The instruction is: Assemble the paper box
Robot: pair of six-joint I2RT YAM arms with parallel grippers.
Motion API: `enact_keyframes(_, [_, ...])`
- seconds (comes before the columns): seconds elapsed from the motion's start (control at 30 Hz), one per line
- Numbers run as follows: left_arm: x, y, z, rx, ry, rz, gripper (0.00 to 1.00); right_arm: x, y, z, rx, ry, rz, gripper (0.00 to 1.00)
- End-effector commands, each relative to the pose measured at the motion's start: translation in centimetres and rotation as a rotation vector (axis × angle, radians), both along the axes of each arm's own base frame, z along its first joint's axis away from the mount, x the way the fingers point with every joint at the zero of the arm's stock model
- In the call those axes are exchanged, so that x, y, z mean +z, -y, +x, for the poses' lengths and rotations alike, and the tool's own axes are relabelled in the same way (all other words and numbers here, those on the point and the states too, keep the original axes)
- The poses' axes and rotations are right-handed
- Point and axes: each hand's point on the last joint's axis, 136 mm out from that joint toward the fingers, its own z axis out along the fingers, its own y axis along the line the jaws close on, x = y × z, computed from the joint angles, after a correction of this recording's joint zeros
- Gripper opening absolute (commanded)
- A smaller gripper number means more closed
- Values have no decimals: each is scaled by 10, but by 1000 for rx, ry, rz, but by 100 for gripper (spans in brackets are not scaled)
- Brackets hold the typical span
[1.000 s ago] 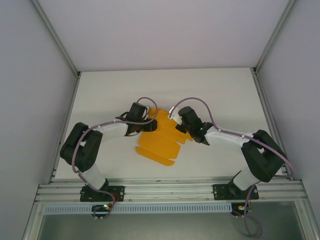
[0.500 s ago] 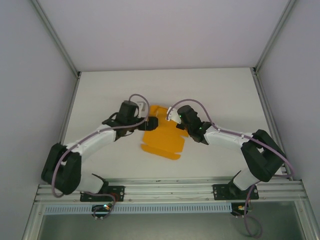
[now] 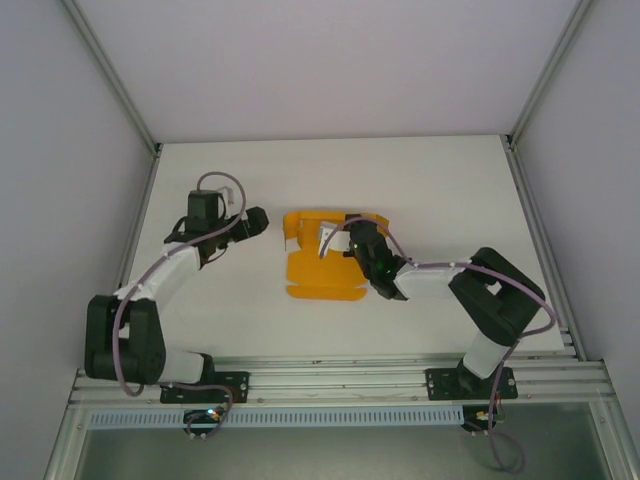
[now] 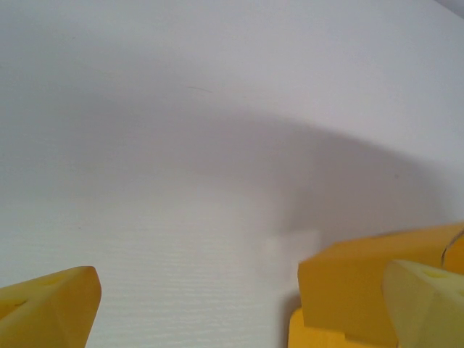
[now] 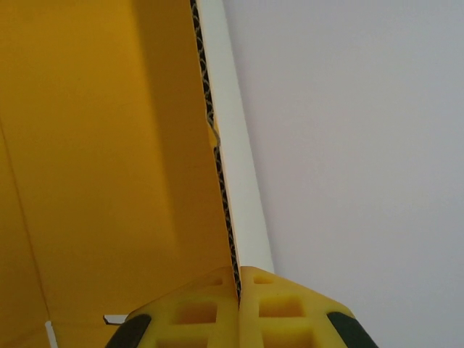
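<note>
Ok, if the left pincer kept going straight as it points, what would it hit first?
Probably the white tabletop: the open left pincer has nothing between its tips. The orange-yellow card box lies off to one side; depth is unclear.

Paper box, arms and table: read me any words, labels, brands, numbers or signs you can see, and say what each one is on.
No readable text anywhere.
paper box: plain orange-yellow card with no print; the flap's outer face in the right wrist view is blank white.
left arm and right arm: no legible label or brand.
table: bare white, no markings.
</note>
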Motion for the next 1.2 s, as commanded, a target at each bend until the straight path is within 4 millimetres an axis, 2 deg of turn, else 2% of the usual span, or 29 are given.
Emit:
enact_keyframes(0.0, [-11, 6, 18, -29, -2, -32, 100, 13, 0, 7, -32, 137, -46, 0])
enact_keyframes(0.3, [-40, 46, 21, -225, 38, -54, 98, -6, -4, -5, -21, 148, -45, 0])
enact_keyframes(0.47, [-42, 83, 2, -420, 69, -90, 88, -7, -2, -6, -33, 134, -46, 0])
enact_keyframes(0.63, [-51, 105, -21, -522, 84, -63, 82, -8, -2, -6, -32, 125, -41, 0])
enact_keyframes(0.73, [-54, 111, -26, -547, 108, -53, 77, -10, -1, -7, -34, 114, -47, 0])
enact_keyframes(0.87, [-56, 116, -22, -542, 136, -30, 71, -12, 0, -8, -36, 102, -45, 0])
enact_keyframes(1.03, [-49, 135, -25, -584, 241, -28, 67, -17, 1, -9, -42, 74, -40, 0])
enact_keyframes(1.17, [-54, 138, -19, -562, 256, 0, 60, -18, 1, -10, -38, 62, -42, 0])
